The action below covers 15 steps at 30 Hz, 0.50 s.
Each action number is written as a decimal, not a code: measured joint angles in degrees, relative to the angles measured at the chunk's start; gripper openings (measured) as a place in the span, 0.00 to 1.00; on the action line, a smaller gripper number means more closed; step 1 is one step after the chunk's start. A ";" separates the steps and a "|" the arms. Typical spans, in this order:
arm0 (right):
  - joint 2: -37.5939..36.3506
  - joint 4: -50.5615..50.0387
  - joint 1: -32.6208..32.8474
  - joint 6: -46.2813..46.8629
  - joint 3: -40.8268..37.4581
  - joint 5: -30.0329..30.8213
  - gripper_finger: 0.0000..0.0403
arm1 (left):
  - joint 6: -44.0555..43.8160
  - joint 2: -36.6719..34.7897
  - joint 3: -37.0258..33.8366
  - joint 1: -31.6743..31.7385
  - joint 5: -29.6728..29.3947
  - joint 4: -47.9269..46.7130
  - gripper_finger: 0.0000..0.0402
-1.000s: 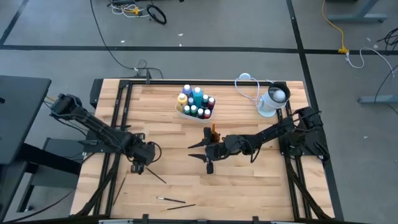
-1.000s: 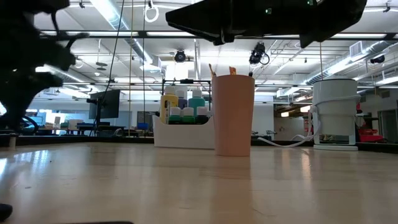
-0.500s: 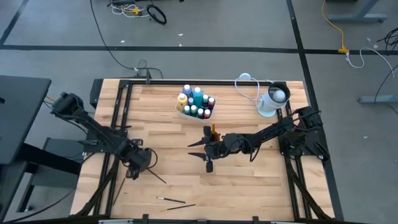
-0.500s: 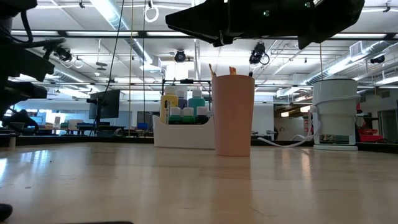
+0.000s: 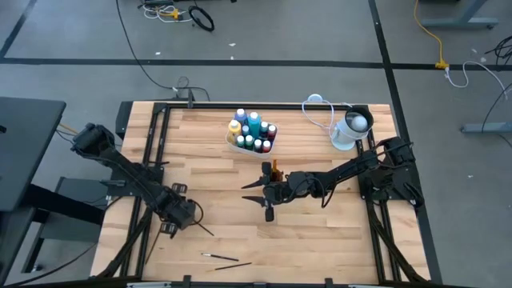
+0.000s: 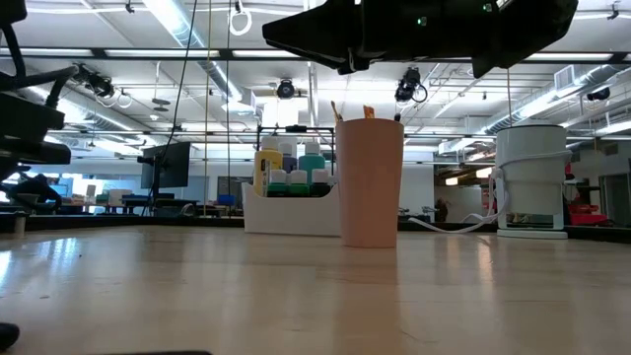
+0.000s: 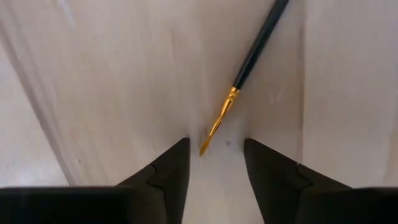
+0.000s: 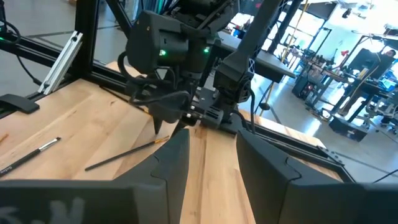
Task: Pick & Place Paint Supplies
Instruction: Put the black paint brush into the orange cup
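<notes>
Paint supplies being sorted on a wooden surface (image 5: 320,224): the white caddy (image 5: 250,144) near the far edge already holds a cluster of white-capped bottles (image 5: 253,131) in blue, teal and yellow, and the tan cup (image 6: 370,182) just in front of the caddy shows a few brush handles poking above its rim. That part of the job looks done.

What is left, as far as can be seen, are loose brushes. One thin dark-handled brush (image 7: 249,59), with a gold ferrule and a fine gold-tinted tip, lies flat on the wood well to the front-left of the cup. Two more brushes (image 5: 226,261) lie near the front edge, farther still from the cup.

The left gripper (image 7: 216,163) hangs low right over the first brush, jaws spread, its tip lying in the gap between them; nothing is pinched yet. The brush is slim and lies flat, so the grasp looks like it will need care.

The right gripper (image 8: 205,155) waits just in front of the cup, jaws spread and empty.

A round white-and-grey container (image 5: 350,130) with a cable stands to the right of the caddy, apart from the sorting.
</notes>
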 joint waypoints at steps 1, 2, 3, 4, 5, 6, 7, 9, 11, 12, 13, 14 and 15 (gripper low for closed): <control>0.00 0.00 0.00 0.00 0.00 0.00 0.34 | 1.03 -0.06 -0.02 0.00 0.00 0.14 0.39; 0.00 0.00 0.00 0.00 0.00 0.00 0.34 | 1.94 -0.19 -0.08 -0.01 -0.08 0.38 0.36; 0.01 -0.02 -0.01 -0.01 0.00 0.00 0.34 | 3.01 -0.32 -0.14 -0.02 -0.09 0.65 0.34; 0.00 0.00 -0.02 -0.01 0.00 0.00 0.34 | 3.73 -0.34 -0.15 -0.02 -0.06 0.84 0.31; 0.00 0.00 -0.02 -0.02 0.00 0.01 0.34 | 4.24 -0.34 -0.17 -0.02 -0.07 1.06 0.28; 0.00 0.00 -0.02 -0.02 0.00 0.02 0.34 | 4.41 -0.34 -0.17 -0.02 -0.14 1.14 0.25; 0.00 -0.02 -0.02 -0.02 0.00 0.02 0.34 | 4.39 -0.34 -0.17 -0.02 -0.27 1.20 0.22; 0.00 0.00 -0.02 -0.02 0.00 0.02 0.34 | 4.26 -0.34 -0.19 -0.02 -0.71 1.34 0.16; 0.00 0.00 -0.02 -0.02 0.00 0.00 0.34 | 3.93 -0.30 0.19 -0.02 -1.40 1.36 0.09; 0.00 0.00 -0.02 -0.02 0.00 0.01 0.34 | 3.93 -0.26 0.70 -0.02 -1.85 1.26 0.06; 0.00 0.00 -0.02 -0.02 0.00 0.01 0.34 | 4.22 -0.20 1.39 -0.02 -2.49 0.89 0.03; 0.00 0.00 -0.04 -0.02 0.00 0.01 0.34 | 4.72 -0.05 2.17 -0.04 -3.61 0.38 0.02; 0.00 0.02 -0.12 -0.02 0.00 0.02 0.34 | 5.76 0.20 2.94 -0.02 -6.09 0.43 0.02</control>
